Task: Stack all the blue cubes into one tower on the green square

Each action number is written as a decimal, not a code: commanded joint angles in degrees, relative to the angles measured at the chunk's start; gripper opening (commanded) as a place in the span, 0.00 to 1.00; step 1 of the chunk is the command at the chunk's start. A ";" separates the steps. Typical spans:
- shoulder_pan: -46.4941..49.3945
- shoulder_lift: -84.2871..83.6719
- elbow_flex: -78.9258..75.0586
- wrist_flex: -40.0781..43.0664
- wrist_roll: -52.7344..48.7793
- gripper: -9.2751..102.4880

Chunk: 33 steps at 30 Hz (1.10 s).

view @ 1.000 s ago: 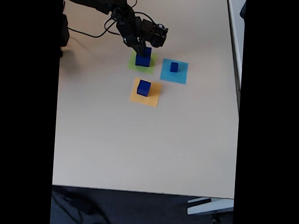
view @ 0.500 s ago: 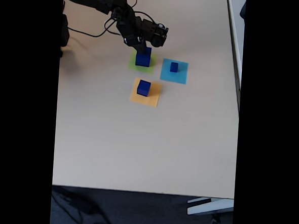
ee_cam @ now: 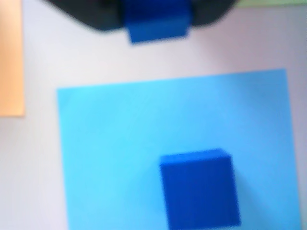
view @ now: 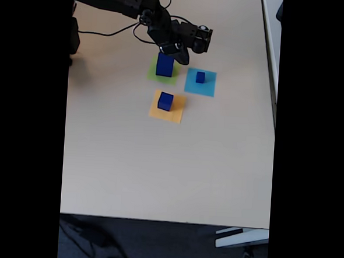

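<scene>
In the fixed view the largest blue cube (view: 165,65) stands on the green square (view: 153,75). My gripper (view: 178,54) hovers just right of its top, jaws nearly shut and holding another blue cube. A small blue cube (view: 200,77) sits on the cyan square (view: 208,87). A medium blue cube (view: 165,101) sits on the orange square (view: 174,113). The wrist view looks down on the cyan square (ee_cam: 120,143) and its cube (ee_cam: 199,189). At the top edge my dark fingers (ee_cam: 96,14) flank a blurred blue cube (ee_cam: 156,26), beside a strip of green (ee_cam: 273,2).
The pale table (view: 158,169) is bare in front of the three paper squares. Black cables (view: 116,38) trail behind the arm at the back left. The table's right edge (view: 274,112) and front edge (view: 155,220) are in view.
My gripper has risen from the large blue cube on the green square and swung right toward the cyan square. The cubes on the squares have not moved.
</scene>
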 commanded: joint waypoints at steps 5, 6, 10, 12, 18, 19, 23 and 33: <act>1.23 -7.29 -13.80 -1.32 -4.57 0.09; 1.41 -9.05 -16.35 -0.53 -5.01 0.09; 1.41 -14.06 -21.88 -0.44 -5.27 0.09; 1.41 -15.38 -22.76 -0.70 -4.92 0.09; 0.70 -18.19 -24.08 -0.26 -3.34 0.09; 0.62 -18.63 -24.08 -0.26 -3.08 0.09; 0.44 -20.13 -23.99 -0.70 -2.29 0.09; -0.62 -20.39 -25.84 -0.79 -1.49 0.09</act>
